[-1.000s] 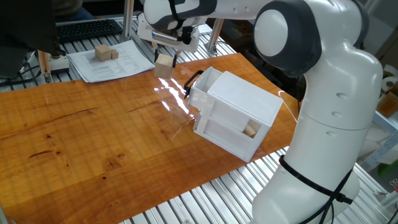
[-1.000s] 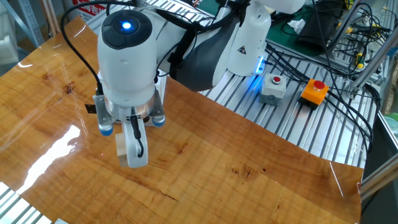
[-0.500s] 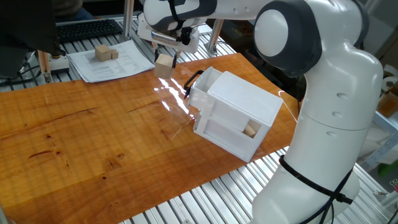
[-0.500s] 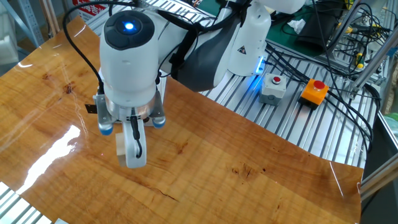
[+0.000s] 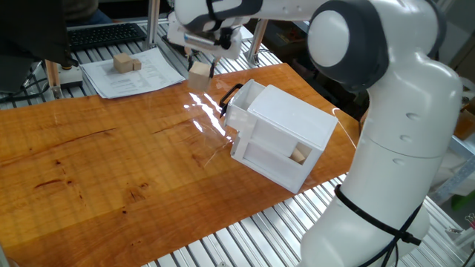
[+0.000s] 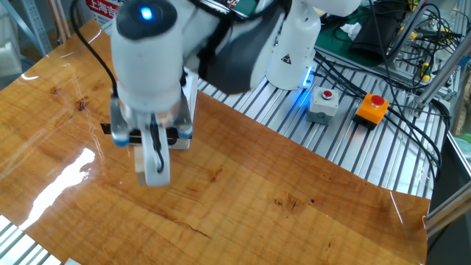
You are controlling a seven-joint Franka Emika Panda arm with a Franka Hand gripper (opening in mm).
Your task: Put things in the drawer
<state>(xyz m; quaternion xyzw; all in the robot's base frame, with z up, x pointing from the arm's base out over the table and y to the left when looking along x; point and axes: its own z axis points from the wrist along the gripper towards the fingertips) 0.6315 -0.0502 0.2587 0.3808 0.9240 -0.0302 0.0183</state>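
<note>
My gripper point(image 5: 199, 68) hangs above the table's far side, shut on a small pale wooden cube point(image 5: 200, 77). It is left of and above the white cabinet point(image 5: 289, 126), a little apart from it. The cabinet's drawer point(image 5: 243, 104) is slid out toward the gripper, its curved black handle point(image 5: 229, 96) facing left. Another cube point(image 5: 300, 154) shows inside the cabinet's lower opening. Two more cubes point(image 5: 126, 64) rest on a paper sheet at the back left. In the other fixed view the gripper point(image 6: 149, 163) points down over the wood, and the hand hides the cabinet.
A sheet of paper point(image 5: 137, 74) lies at the table's back edge, with a keyboard point(image 5: 104, 34) behind it. The robot's white base point(image 5: 401, 148) stands at the right. A button box point(image 6: 324, 103) and an orange switch point(image 6: 372, 108) sit on the slatted frame beyond the table.
The gripper has lifted slightly and shifted a little toward the cabinet, still holding the cube. Nothing else has moved.
</note>
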